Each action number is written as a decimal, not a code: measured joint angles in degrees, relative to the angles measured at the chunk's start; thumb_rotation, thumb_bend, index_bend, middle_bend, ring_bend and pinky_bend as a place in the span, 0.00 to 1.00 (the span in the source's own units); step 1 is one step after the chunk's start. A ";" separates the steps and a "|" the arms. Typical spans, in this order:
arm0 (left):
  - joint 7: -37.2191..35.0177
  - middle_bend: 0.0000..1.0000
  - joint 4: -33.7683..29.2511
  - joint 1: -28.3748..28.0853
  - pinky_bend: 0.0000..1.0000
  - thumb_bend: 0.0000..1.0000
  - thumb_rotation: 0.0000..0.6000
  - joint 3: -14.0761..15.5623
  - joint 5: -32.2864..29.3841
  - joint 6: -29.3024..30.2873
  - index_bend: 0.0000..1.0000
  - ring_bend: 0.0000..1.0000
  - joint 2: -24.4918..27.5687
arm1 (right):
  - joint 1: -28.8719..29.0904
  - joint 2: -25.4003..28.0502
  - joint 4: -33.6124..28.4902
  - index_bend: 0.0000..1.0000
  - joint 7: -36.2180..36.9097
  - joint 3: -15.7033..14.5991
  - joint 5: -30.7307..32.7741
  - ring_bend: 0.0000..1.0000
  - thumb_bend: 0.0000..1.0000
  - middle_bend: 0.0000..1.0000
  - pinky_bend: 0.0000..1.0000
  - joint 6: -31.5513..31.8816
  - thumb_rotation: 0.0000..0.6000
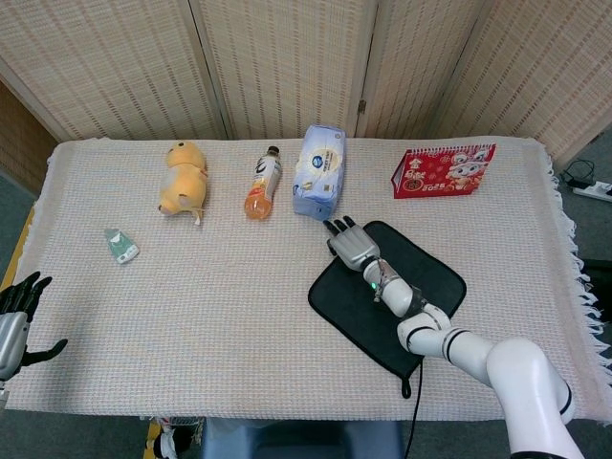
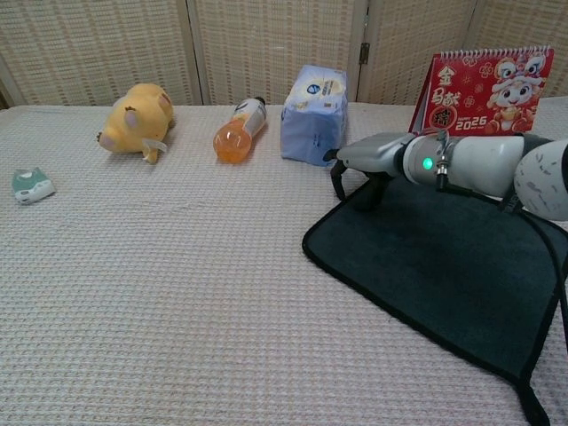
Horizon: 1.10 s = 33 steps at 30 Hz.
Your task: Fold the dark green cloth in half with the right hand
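The dark green cloth (image 1: pixel 413 287) (image 2: pixel 444 257) lies flat, spread out on the table's right half. My right hand (image 1: pixel 350 243) (image 2: pixel 362 161) hovers palm down over the cloth's far left edge. Its fingers are apart and curl downward, with the tips close to the hem; nothing is in its grip. Whether the tips touch the cloth is unclear. My left hand (image 1: pixel 16 320) is off the table's front left corner with spread fingers, holding nothing; the chest view does not show it.
Along the back of the table sit a yellow plush toy (image 1: pixel 183 178), an orange drink bottle (image 1: pixel 262 182) lying down, a blue tissue pack (image 1: pixel 318 172) just beyond my right hand, and a red calendar (image 1: pixel 443 170). A small green packet (image 1: pixel 121 246) lies at the left.
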 measured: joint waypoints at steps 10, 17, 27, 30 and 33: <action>0.32 0.00 -0.11 -0.04 0.00 0.26 1.00 0.31 0.54 -0.04 0.00 0.00 -0.14 | -1.46 2.92 -4.45 0.66 -0.58 -1.20 0.18 0.00 0.49 0.06 0.00 1.59 1.00; 0.32 0.00 -0.01 -0.10 0.00 0.26 1.00 0.48 0.79 -0.17 0.00 0.00 -0.20 | -1.87 3.62 -5.24 0.69 -0.51 -1.56 0.28 0.00 0.50 0.08 0.00 2.75 1.00; 0.23 0.00 -0.02 -0.07 0.00 0.26 1.00 0.61 1.07 -0.06 0.00 0.00 -0.19 | -2.39 4.12 -6.01 0.75 0.03 -1.85 -0.81 0.00 0.52 0.12 0.00 4.83 1.00; 0.37 0.00 -0.01 -0.07 0.00 0.26 1.00 0.65 1.09 -0.08 0.00 0.00 -0.24 | -2.94 4.89 -7.16 0.77 0.43 -2.01 -1.52 0.00 0.52 0.14 0.00 6.04 1.00; 0.39 0.00 -0.06 -0.04 0.00 0.26 1.00 0.66 1.15 0.04 0.00 0.00 -0.25 | -3.74 6.37 -9.30 0.78 0.63 -2.46 -2.44 0.00 0.52 0.15 0.00 7.18 1.00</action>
